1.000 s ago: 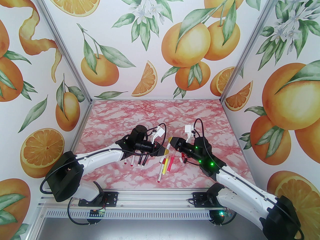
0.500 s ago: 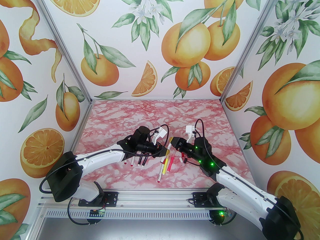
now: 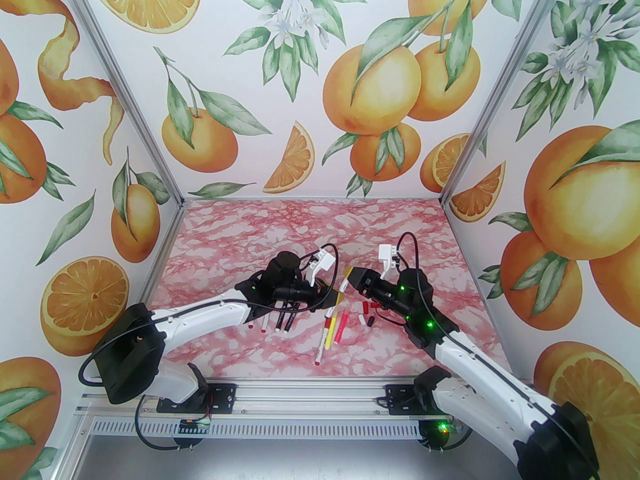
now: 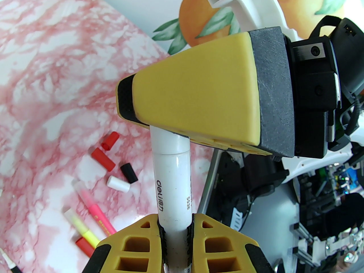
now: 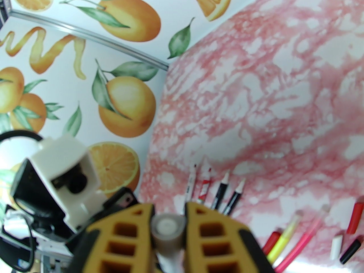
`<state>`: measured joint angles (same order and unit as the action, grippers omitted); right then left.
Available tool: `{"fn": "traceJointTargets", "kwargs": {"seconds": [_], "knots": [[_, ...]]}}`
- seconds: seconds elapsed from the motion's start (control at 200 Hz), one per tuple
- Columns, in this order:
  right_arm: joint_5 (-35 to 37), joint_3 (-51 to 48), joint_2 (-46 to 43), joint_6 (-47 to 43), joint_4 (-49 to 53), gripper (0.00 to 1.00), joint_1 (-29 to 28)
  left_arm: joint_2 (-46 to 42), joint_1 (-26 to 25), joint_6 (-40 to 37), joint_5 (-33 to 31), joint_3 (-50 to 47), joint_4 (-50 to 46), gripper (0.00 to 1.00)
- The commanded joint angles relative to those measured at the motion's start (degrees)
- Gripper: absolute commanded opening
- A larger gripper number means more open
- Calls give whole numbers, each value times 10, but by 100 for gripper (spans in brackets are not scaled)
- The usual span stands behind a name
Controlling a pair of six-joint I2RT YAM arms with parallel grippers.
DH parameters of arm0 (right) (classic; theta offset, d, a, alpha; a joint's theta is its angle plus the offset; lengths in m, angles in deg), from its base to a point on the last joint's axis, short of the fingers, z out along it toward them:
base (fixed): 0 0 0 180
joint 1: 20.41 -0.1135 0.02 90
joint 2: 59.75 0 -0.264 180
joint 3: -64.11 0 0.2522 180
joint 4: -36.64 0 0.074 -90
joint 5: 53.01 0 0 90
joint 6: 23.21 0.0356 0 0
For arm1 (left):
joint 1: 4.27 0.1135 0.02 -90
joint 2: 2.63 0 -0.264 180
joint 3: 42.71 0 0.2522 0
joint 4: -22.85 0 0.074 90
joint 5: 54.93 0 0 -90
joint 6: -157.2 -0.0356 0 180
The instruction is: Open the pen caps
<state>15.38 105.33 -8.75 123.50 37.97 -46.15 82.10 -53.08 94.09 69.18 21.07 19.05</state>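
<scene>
A white pen is held off the table between both grippers. My left gripper is shut on its barrel, seen from above as the left gripper. My right gripper is shut on the white cap at the pen's far end; from above, the right gripper sits just beyond the left one. A seam shows between cap and barrel, and the cap is still on the pen. Loose caps lie on the table: two red caps, a black cap and a white cap.
A yellow pen, a pink pen and a white pen lie capped near the front centre. Several more pens lie in a row under my left arm. The pink marbled table runs back to the orange-print walls.
My right gripper has moved back and to the right, uncovering more of the loose caps. My left gripper has shifted slightly right with the pen.
</scene>
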Motion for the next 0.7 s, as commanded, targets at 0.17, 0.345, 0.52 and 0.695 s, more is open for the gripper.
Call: {"fn": "traceJointTargets", "kwargs": {"seconds": [0.17,0.345,0.52,0.695], "knots": [[21,54,23,-15,-105,0,48,-2,-26,-35,106,-13,-89,0],[51,60,12,-16,-92,0,57,-5,-26,-30,101,-29,-82,0],[55,76,10,-12,-93,0,73,-10,-27,-25,94,-39,-72,0],[45,95,19,-10,-84,0,85,-13,-28,-27,85,-41,-75,0]]}}
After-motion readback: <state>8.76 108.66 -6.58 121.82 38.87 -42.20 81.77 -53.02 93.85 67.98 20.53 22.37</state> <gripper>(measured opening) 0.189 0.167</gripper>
